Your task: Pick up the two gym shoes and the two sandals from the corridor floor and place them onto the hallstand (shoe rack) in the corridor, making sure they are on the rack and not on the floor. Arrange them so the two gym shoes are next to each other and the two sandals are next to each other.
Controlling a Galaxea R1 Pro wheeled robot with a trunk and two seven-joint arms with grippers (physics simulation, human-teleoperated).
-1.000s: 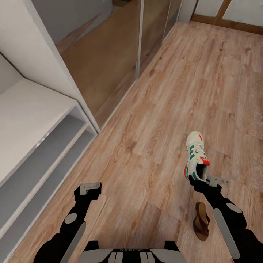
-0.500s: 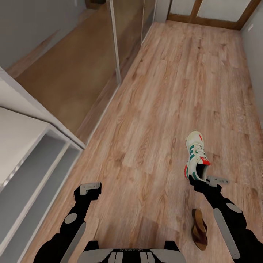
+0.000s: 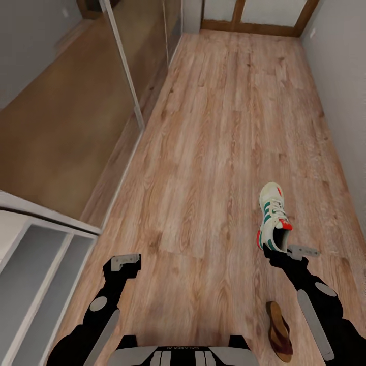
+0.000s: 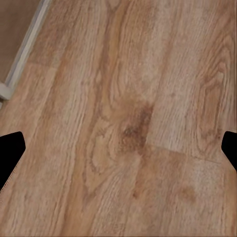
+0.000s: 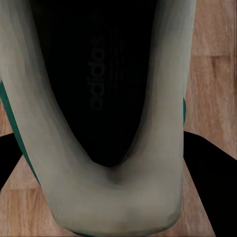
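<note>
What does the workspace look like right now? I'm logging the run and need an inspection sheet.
Surface: wood plank floor, bare down the corridor.
Job's things: one sneaker held off the floor by its heel; one sandal lying on the floor beside the right arm; shoe rack at the left, the shelves in view hold nothing.
Clutter: nothing seen.
Grippers: right tool shut on the sneaker, its fingers either side of the heel in the right wrist view; left tool open, holding nothing, over bare floor.
Cables: nothing seen.
Surroundings: glass panel along the left wall, wood-framed door at the far end.
</note>
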